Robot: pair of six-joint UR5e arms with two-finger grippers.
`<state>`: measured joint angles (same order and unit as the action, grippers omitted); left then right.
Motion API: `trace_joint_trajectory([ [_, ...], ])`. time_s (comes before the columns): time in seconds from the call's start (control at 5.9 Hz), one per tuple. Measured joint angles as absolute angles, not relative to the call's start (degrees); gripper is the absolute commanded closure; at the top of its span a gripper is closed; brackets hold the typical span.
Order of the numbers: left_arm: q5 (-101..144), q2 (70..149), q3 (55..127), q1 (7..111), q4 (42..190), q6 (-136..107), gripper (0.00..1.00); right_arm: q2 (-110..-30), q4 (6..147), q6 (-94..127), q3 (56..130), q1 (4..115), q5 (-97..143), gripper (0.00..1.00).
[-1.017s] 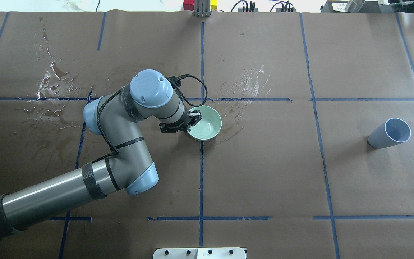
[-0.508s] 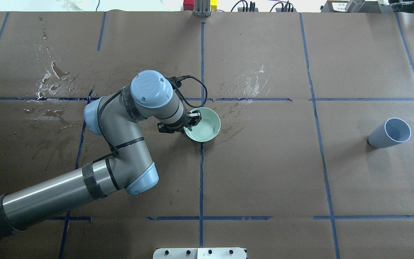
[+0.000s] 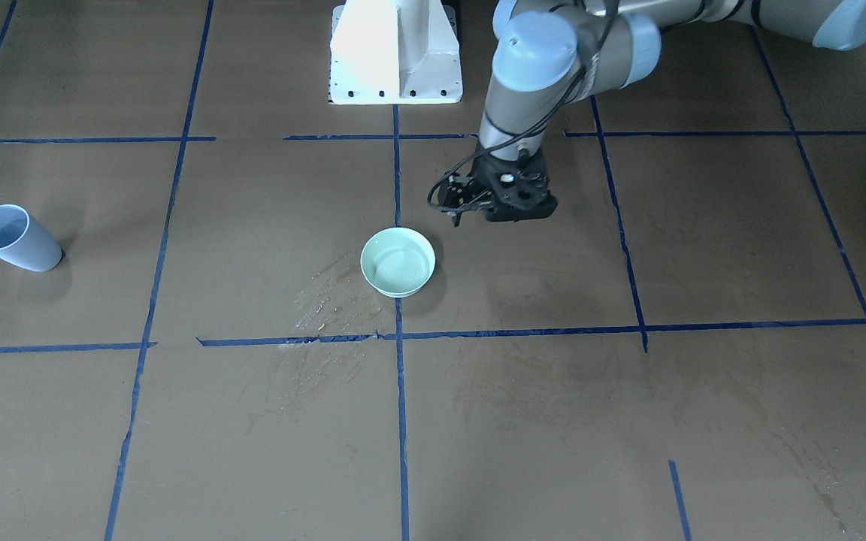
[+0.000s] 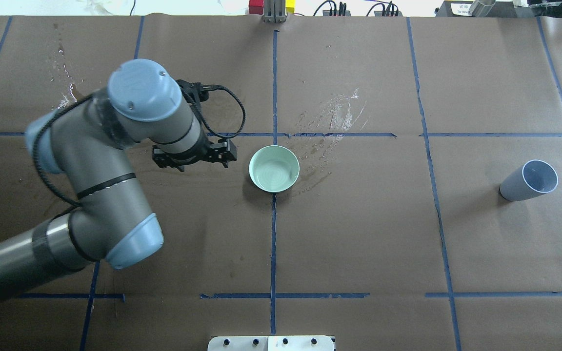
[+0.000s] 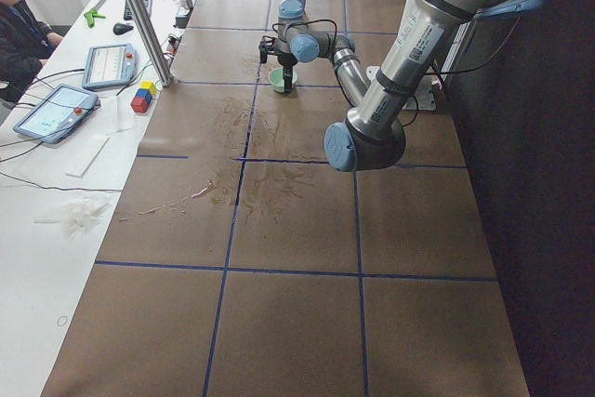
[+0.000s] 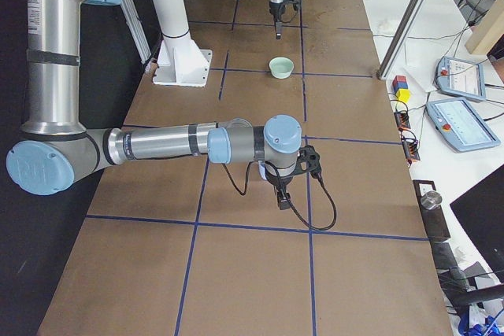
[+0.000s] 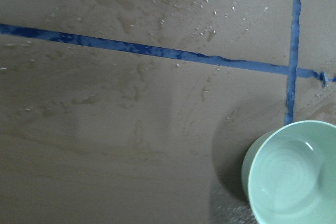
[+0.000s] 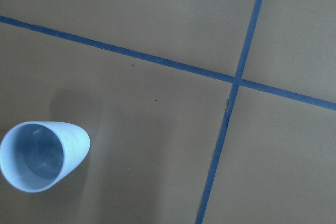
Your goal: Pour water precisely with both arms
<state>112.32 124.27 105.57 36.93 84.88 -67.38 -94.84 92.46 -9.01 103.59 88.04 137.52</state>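
Observation:
A pale green bowl stands upright on the brown paper near the table's middle. It also shows in the front view and the left wrist view. The water in it is only a faint sheen. My left gripper is open and empty, raised and just left of the bowl, clear of its rim. A blue-grey cup stands at the far right. My right gripper shows only in the exterior right view, hanging over the paper; it is open.
Wet patches lie on the paper beyond the bowl and at the far left. The white pedestal stands at the robot's edge. Tablets and coloured blocks sit on the side bench.
My left gripper let go of the bowl's rim and drew back to the left, the whole arm swinging away. The bowl stayed put, and the cup did not move.

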Motion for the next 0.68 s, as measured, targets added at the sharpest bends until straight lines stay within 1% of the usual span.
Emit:
trace_joint_trajectory([
  [0.17, 114.5, 120.4, 110.9, 39.0, 82.5, -62.5, 0.00, -94.8, 92.5, -4.7, 106.4, 86.4, 137.6, 0.00],
  [0.34, 115.7, 118.2, 113.2, 40.0, 81.9, -60.9, 0.00, -94.8, 92.5, 2.6, 110.8, 82.9, 137.0, 0.00],
  [0.68, 116.1, 117.3, 113.5, 40.0, 81.9, -62.2, 0.00, -95.3, 90.1, 18.2, 118.3, 75.1, 134.0, 0.00],
])
